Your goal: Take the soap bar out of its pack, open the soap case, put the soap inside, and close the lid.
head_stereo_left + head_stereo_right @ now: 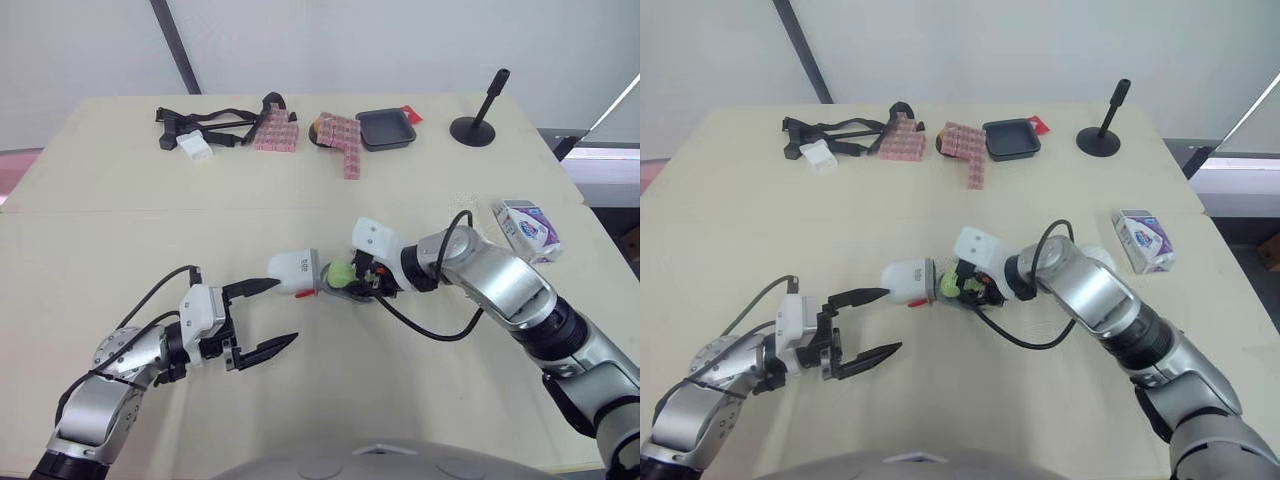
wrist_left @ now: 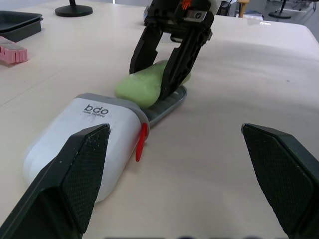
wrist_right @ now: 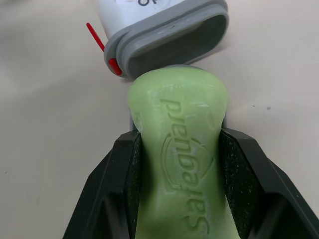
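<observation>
A green soap bar stamped with a brand name is pinched between the fingers of my right gripper, which is shut on it. The soap sits over the grey base tray of the open soap case. The case's white cover with its grey rim and red latch lies just left of the soap, its mouth facing it. My left gripper is open near the table's front, its upper fingertip close to the white cover. The white and purple soap pack lies at the right.
Along the table's far side are a black strap bundle with a small white piece, two pink block clusters, a black tray and a black post on a round base. The table's right edge runs just beyond the pack.
</observation>
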`<control>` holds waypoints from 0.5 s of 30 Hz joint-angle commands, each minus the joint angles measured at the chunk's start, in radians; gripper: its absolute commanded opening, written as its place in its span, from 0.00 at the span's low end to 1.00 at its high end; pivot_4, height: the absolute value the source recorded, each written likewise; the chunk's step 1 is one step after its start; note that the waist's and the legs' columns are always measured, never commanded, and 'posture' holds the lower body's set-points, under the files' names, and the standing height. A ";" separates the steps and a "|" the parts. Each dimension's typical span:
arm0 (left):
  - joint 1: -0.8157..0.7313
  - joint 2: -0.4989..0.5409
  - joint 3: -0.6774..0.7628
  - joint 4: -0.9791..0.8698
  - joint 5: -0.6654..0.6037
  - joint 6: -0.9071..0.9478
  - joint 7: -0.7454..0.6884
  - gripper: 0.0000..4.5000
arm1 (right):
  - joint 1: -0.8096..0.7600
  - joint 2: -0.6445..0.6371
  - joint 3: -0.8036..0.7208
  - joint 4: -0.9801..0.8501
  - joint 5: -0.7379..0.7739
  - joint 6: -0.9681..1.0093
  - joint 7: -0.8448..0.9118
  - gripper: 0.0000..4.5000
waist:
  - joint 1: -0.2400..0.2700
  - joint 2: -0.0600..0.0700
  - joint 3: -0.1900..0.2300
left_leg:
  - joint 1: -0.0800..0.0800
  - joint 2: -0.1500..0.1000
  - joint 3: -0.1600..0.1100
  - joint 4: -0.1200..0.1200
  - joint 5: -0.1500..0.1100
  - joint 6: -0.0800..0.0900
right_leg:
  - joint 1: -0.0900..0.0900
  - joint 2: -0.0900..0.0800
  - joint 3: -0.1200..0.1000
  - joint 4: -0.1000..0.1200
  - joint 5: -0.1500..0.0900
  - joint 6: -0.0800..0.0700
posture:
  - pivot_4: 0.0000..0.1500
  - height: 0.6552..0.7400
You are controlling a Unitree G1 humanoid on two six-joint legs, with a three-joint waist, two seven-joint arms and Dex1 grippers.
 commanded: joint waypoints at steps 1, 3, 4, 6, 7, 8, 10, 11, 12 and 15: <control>0.006 0.005 0.010 -0.034 -0.004 0.004 0.006 1.00 | -0.029 -0.003 -0.010 -0.009 0.009 -0.025 0.003 0.39 | 0.000 0.000 0.000 | 0.000 0.000 0.000 0.000 0.000 0.000 | 0.000 0.000 0.000 0.000 0.000 0.000 | 1.00 1.00; 0.007 0.006 0.010 -0.037 -0.002 0.005 0.006 1.00 | -0.032 0.003 -0.014 -0.001 0.013 -0.023 0.002 0.39 | 0.000 0.000 0.000 | 0.000 0.000 0.000 0.000 0.000 0.000 | 0.000 0.000 0.000 0.000 0.000 0.000 | 1.00 1.00; 0.008 0.006 0.009 -0.040 -0.001 0.007 0.008 1.00 | -0.032 0.003 -0.016 0.003 0.014 -0.023 0.003 0.39 | 0.000 0.000 0.000 | 0.000 0.000 0.000 0.000 0.000 0.000 | 0.000 0.000 0.000 0.000 0.000 0.000 | 1.00 1.00; 0.007 0.004 0.007 -0.045 -0.001 0.010 0.012 1.00 | -0.034 -0.005 -0.013 0.007 0.012 -0.027 0.007 0.50 | 0.000 0.000 0.000 | 0.000 0.000 0.000 0.000 0.000 0.000 | 0.000 0.000 0.000 0.000 0.000 0.000 | 1.00 1.00; 0.007 0.003 0.006 -0.046 0.000 0.012 0.014 1.00 | -0.034 -0.009 -0.011 0.008 0.012 -0.028 0.010 0.62 | 0.000 0.000 0.000 | 0.000 0.000 0.000 0.000 0.000 0.000 | 0.000 0.000 0.000 0.000 0.000 0.000 | 1.00 1.00; 0.008 0.004 0.004 -0.047 0.000 0.012 0.015 1.00 | -0.034 -0.010 -0.011 0.008 0.012 -0.029 0.010 0.69 | 0.000 0.000 0.000 | 0.000 0.000 0.000 0.000 0.000 0.000 | 0.000 0.000 0.000 0.000 0.000 0.000 | 1.00 1.00; 0.011 0.004 -0.001 -0.046 0.005 0.009 0.013 1.00 | -0.036 -0.013 -0.012 0.003 0.017 -0.034 0.022 0.83 | 0.000 0.000 0.000 | 0.000 0.000 0.000 0.000 0.000 0.000 | 0.000 0.000 0.000 0.001 0.000 0.000 | 1.00 1.00; 0.012 0.004 -0.002 -0.044 0.007 0.007 0.012 1.00 | -0.036 -0.012 -0.015 0.000 0.019 -0.036 0.023 0.91 | 0.000 0.000 0.000 | 0.000 0.000 0.000 0.000 0.000 0.000 | 0.000 0.000 0.000 0.001 0.000 0.000 | 1.00 1.00; 0.011 0.003 -0.004 -0.042 0.010 0.006 0.013 1.00 | -0.037 -0.012 -0.016 -0.002 0.019 -0.039 0.024 0.98 | -0.001 0.000 0.000 | 0.000 0.000 0.000 0.000 0.000 0.000 | 0.000 0.000 0.000 0.001 0.000 0.000 | 1.00 1.00; 0.002 -0.001 -0.008 -0.041 0.012 0.011 0.016 1.00 | -0.037 -0.010 -0.022 -0.002 0.019 -0.051 0.024 0.99 | 0.000 0.000 0.000 | 0.000 0.000 0.000 0.000 0.000 0.000 | 0.000 0.000 0.000 0.001 0.000 0.000 | 1.00 1.00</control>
